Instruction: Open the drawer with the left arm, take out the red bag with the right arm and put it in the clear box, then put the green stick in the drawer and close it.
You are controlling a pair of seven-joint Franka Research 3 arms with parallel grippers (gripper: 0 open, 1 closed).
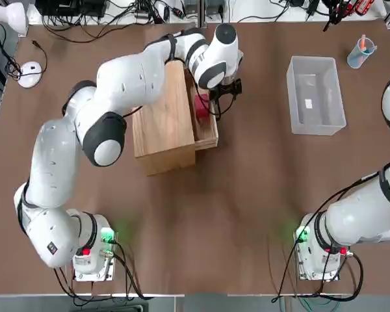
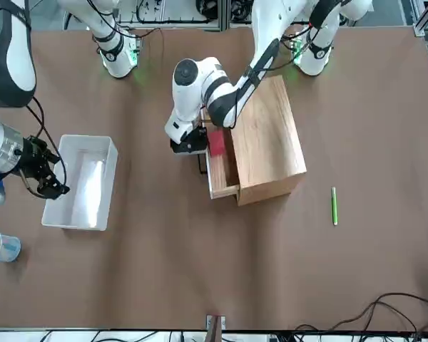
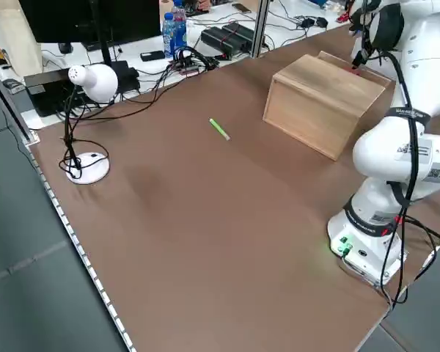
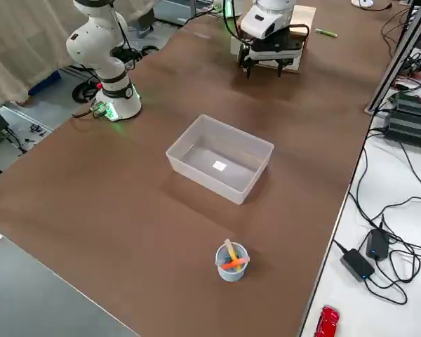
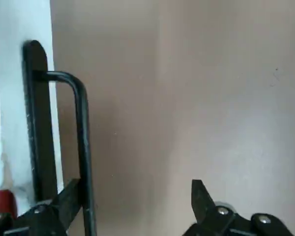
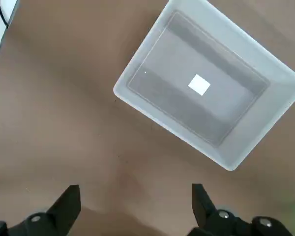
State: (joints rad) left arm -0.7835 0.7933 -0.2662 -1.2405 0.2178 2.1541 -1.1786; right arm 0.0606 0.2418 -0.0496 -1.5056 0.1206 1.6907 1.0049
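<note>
The drawer (image 1: pixel 208 135) stands partly pulled out of the light-wood box (image 1: pixel 162 123), on the side facing the clear box. The red bag (image 1: pixel 201 107) lies inside it, also seen in the front view (image 2: pixel 217 144). My left gripper (image 1: pixel 226 91) hangs open at the drawer's front. In its wrist view the black bar handle (image 5: pixel 81 142) runs close by one fingertip (image 5: pixel 69 196), and the other finger is well apart. My right gripper (image 6: pixel 135 201) hovers open beside the clear box (image 6: pixel 137 69), which holds only a white label. The green stick (image 2: pixel 334 206) lies on the table beyond the wooden box.
A small clear cup (image 1: pixel 361 52) with coloured sticks stands past the clear box's far corner. A white desk lamp (image 3: pixel 88 165) sits at the table's far left corner. Cables and gear line the far edge. Both arm bases are at the near edge.
</note>
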